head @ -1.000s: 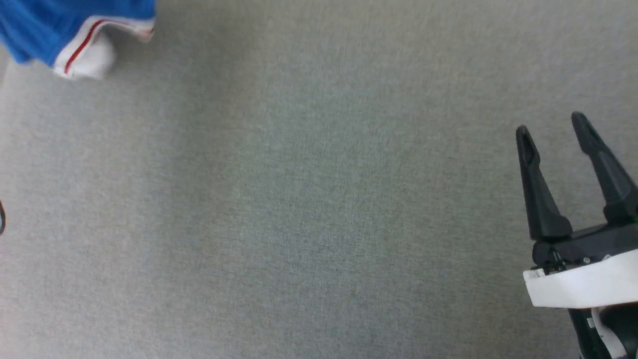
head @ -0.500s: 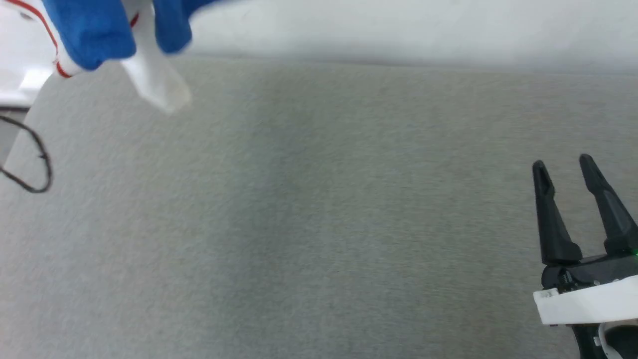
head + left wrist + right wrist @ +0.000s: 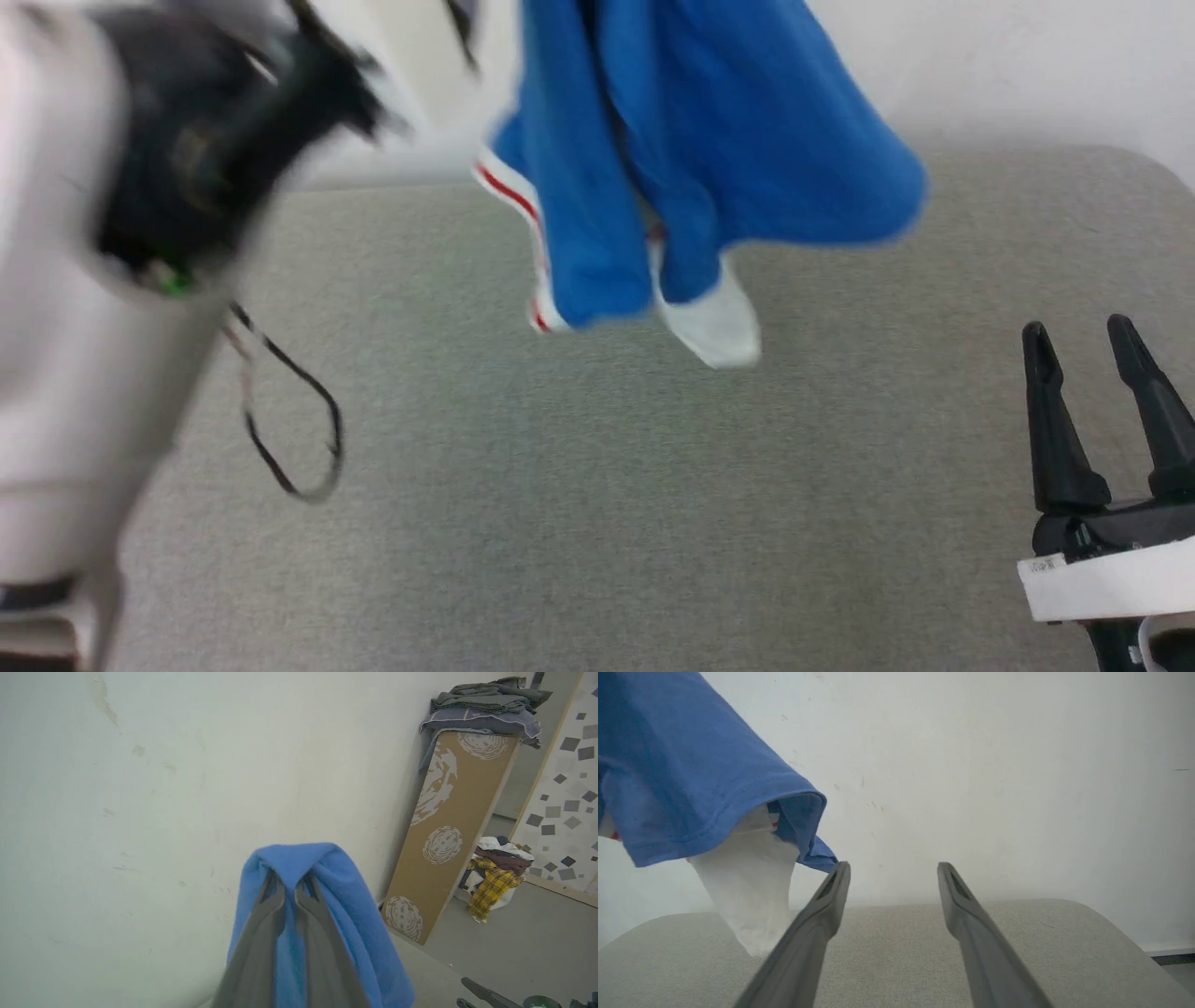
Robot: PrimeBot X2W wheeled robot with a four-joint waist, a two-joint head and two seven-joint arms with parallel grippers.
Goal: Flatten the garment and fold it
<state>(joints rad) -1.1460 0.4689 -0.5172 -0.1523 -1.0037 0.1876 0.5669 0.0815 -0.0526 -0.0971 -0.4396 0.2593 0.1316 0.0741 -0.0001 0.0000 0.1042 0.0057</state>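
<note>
The left tool has its fingers pinched tight on a fold of the shirt. The shirt hangs bunched in the air over the far part of the gray tabletop, white sleeve lowest. The right tool is empty, fingers parted, low at near right.

Step, as I judge it: spread the shirt for laying flat. This is best done if the right tool takes the free hem well apart from the left grip, then both lower together with the cloth taut.

Writing: none legible on the folds. A small label sits on the right wrist, too small to read.
</note>
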